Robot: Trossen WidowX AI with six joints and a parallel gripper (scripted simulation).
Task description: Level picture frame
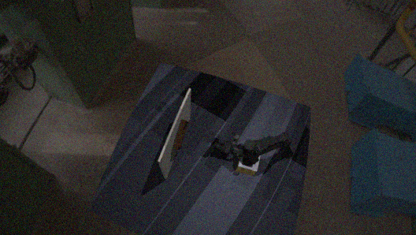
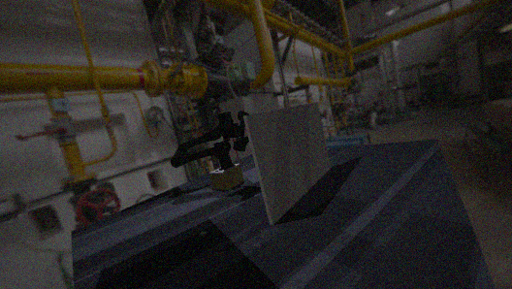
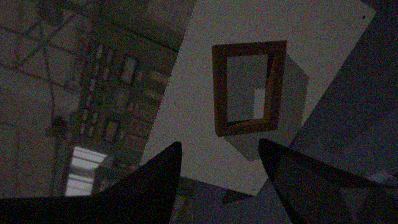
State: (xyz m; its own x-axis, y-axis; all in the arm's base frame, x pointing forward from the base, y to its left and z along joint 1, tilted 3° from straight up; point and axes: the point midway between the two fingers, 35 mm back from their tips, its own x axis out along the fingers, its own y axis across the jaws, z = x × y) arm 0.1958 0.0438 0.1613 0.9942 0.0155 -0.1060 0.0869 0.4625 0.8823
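The brown picture frame [image 1: 180, 135] [image 3: 220, 92] hangs crooked on the pale upright panel [image 1: 169, 147] [image 2: 291, 160] [image 3: 332, 42]. The wrist view is rolled: the panel's upper edge is at left. The frame's end at the top of that view, its right end facing the panel, sits higher. My gripper [image 1: 210, 148] [image 3: 219, 146] is partly open and empty. It is off the panel, away from the frame; in the wrist view the fingertips appear past the frame's lower end. The screw and notched strip are hidden behind the frame.
The striped blue tabletop [image 1: 214, 197] [image 2: 388, 194] bears the panel and the arm's yellowish base block [image 1: 247, 171] [image 2: 227, 178]. The frame casts a shadow on the panel. Blue boxes [image 1: 380, 98] stand beyond the table, and yellow pipes [image 2: 116, 78] are in the background.
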